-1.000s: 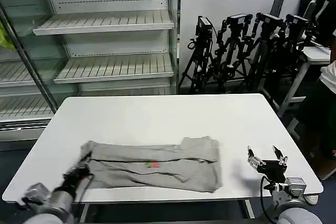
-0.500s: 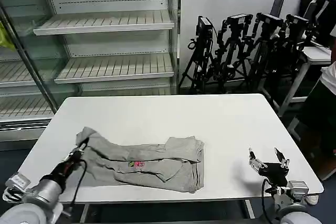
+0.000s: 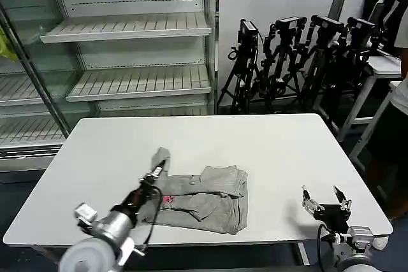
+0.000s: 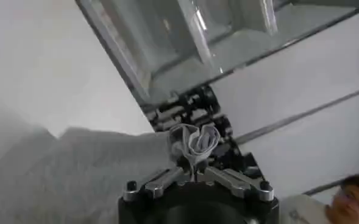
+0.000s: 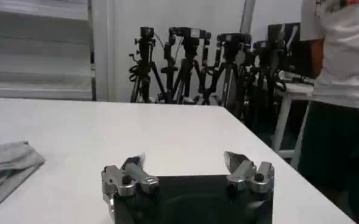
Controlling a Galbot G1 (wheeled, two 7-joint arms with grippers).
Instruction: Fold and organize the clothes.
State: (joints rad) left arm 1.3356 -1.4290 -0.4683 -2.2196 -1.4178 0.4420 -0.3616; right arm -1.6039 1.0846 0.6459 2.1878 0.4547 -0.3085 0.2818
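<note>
Since the previous frame the left gripper (image 3: 157, 171) had carried its pinched end of the grey T-shirt (image 3: 204, 199) up and toward the table's (image 3: 268, 151) right edge, folding it over the garment; its jaws were pressed together on a bunched tuft of cloth. The shirt lay near the front edge, left of centre, with the far half and both side margins open. The right gripper (image 3: 326, 199) hovered, jaws spread, over the front right corner.
</note>
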